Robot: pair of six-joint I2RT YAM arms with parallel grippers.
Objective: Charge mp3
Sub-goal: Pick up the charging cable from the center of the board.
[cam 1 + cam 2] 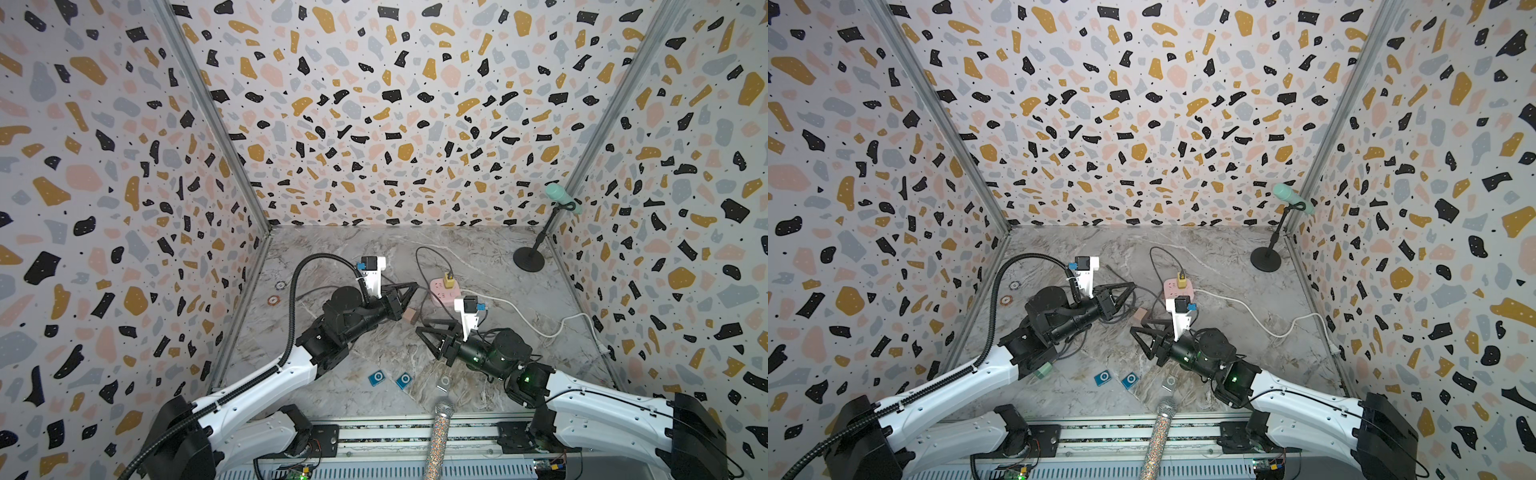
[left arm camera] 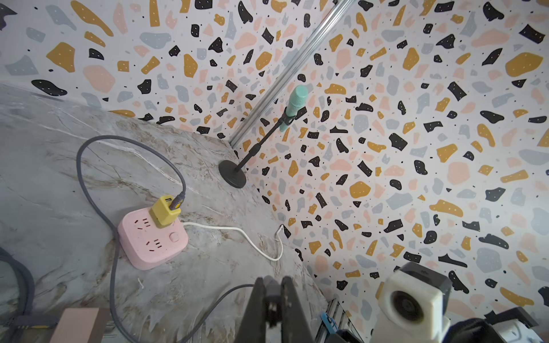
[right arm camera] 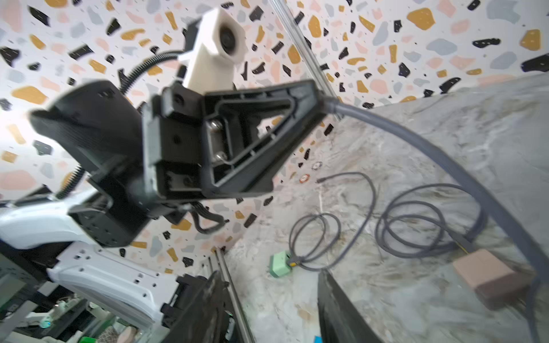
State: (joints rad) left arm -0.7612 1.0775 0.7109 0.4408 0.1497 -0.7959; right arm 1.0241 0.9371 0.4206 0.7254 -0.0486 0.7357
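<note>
Two blue mp3 players (image 1: pixel 377 378) (image 1: pixel 404 380) and a silver one (image 1: pixel 444 383) lie flat near the table's front edge, apart from both grippers. A yellow charger (image 2: pixel 165 212) sits in the pink power strip (image 2: pixel 151 237), and a grey cable (image 2: pixel 98 148) runs from it. My left gripper (image 1: pixel 414 286) is shut on that cable's free end (image 2: pixel 271 282), held above the table left of the strip. My right gripper (image 1: pixel 420 326) stands open and empty in front of the strip; in the right wrist view its fingers (image 3: pixel 332 300) frame bare table.
A brownish adapter (image 1: pixel 411 315) lies between the two grippers. A green adapter (image 3: pixel 279 264) with coiled grey cables lies under the left arm. The strip's white cord (image 1: pixel 519 316) trails right. A mint microphone stand (image 1: pixel 528 259) occupies the back right corner. A glitter microphone (image 1: pixel 440 436) is at the front.
</note>
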